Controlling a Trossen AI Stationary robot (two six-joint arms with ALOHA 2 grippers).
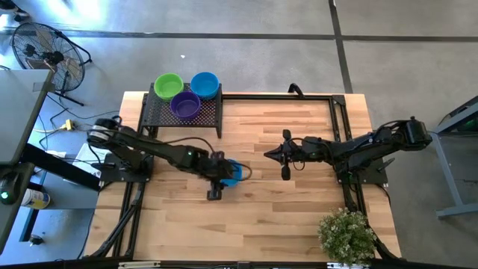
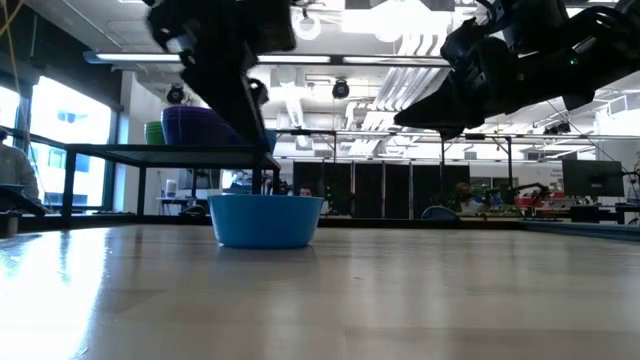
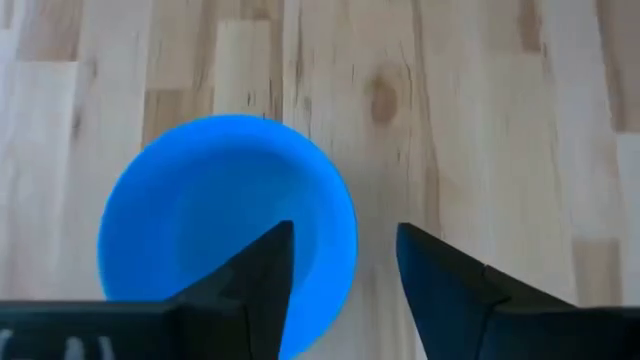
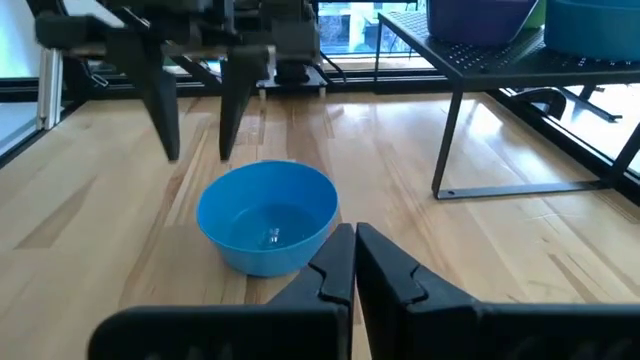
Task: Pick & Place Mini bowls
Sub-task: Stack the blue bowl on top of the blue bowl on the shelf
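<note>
One bowl on table: small round glossy blue plastic bowl point(image 4: 267, 215) upright on wooden table point(image 1: 299, 217), its rim below the parted fingers
Left gripper point(image 4: 198, 135): fingers apart, just above bowl, gripping nothing
Right gripper point(image 1: 284, 154): fingers together, well aside from bowl

Two dark jointed arms, each ending in tapered black jaws.

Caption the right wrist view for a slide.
Left end effector open above the small glossy blue plastic bowl on the wooden table.
</note>
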